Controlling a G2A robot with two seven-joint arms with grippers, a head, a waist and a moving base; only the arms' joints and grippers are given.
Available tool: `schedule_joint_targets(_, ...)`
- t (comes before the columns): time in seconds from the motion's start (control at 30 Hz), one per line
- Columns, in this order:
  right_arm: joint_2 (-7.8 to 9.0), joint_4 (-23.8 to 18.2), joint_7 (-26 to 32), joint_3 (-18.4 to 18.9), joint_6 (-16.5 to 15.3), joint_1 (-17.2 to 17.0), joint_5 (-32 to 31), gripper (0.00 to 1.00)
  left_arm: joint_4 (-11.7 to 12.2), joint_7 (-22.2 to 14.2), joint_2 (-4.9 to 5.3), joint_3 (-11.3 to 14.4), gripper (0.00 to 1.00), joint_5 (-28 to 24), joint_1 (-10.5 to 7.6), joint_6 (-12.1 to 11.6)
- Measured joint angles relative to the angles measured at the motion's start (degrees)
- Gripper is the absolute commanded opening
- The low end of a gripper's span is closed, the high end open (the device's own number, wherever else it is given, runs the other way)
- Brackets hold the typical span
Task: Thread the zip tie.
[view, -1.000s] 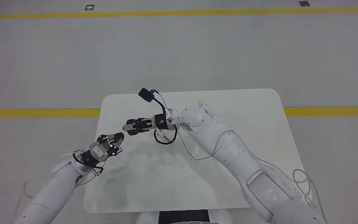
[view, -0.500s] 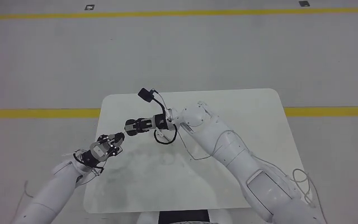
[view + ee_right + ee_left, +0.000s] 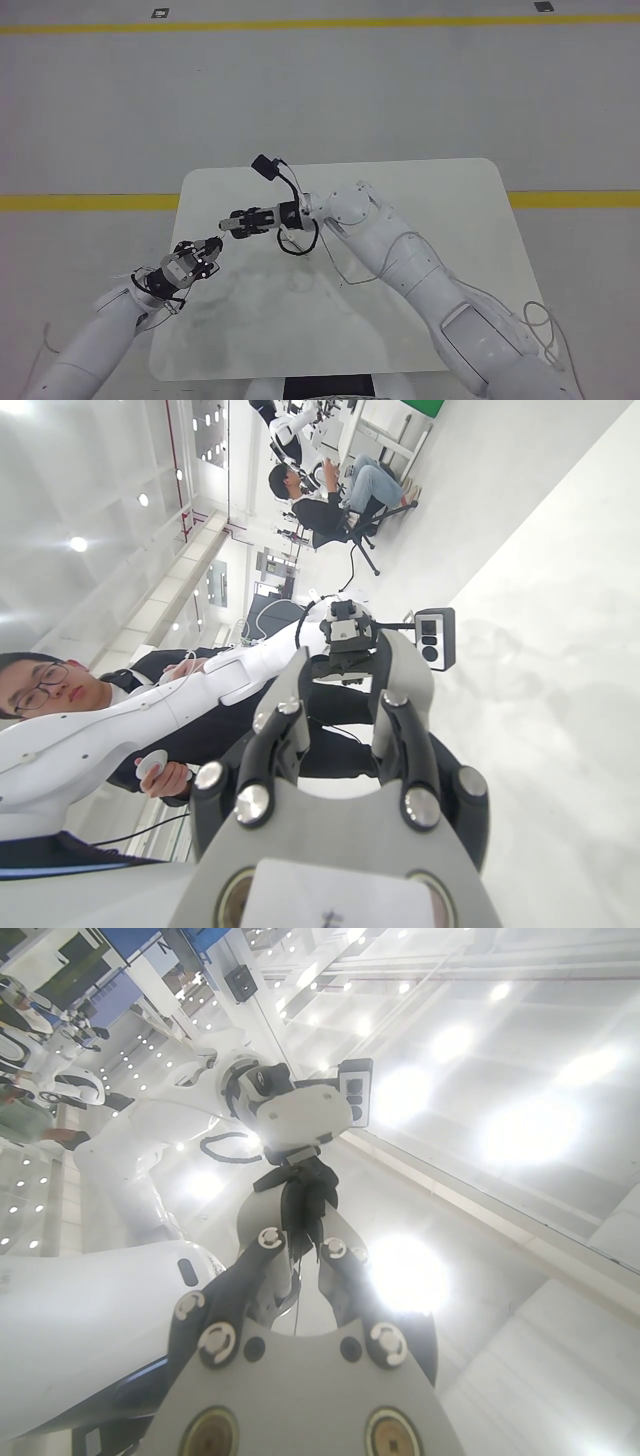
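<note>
The left gripper [image 3: 304, 1244] has its jaws drawn narrow around a thin dark strand, the zip tie [image 3: 298, 1288], which runs back between the fingers [image 3: 334, 1273] toward the palm. The right gripper [image 3: 348, 649] stands with a plain gap between its jaws and nothing visible in it.

In the top view the two grippers point at each other, tips very near, the right one a little nearer the table's far edge. Whether they touch cannot be told. Both hang above the table [image 3: 450, 200] over its left part, close inside the left edge, and well back from the far and near edges. From there the wide white top runs on toward the table's right edge.

The left arm [image 3: 110, 310] comes in over the table's left edge. It slants toward the table's middle, its wrist turned so that its camera looks up at the ceiling lights. The right arm [image 3: 420, 270] rises from the near right corner and crosses the table on a diagonal. It bends above the table's middle, and its forearm points toward the left edge.
</note>
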Motion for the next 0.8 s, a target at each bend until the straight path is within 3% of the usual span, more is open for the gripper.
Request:
schedule_joint_targets(0.2,0.0,0.0,0.6,0.1,0.0,-0.2,0.4,0.5,-0.1,0.1,-0.04,0.1,0.0,0.0,-0.09,0.0)
schedule_joint_targets(0.8,-0.51,-0.1,1.6,-0.5,0.0,0.4,0.2,0.33,0.4,0.3,-0.23,0.4,0.0,0.0,-0.58,0.0)
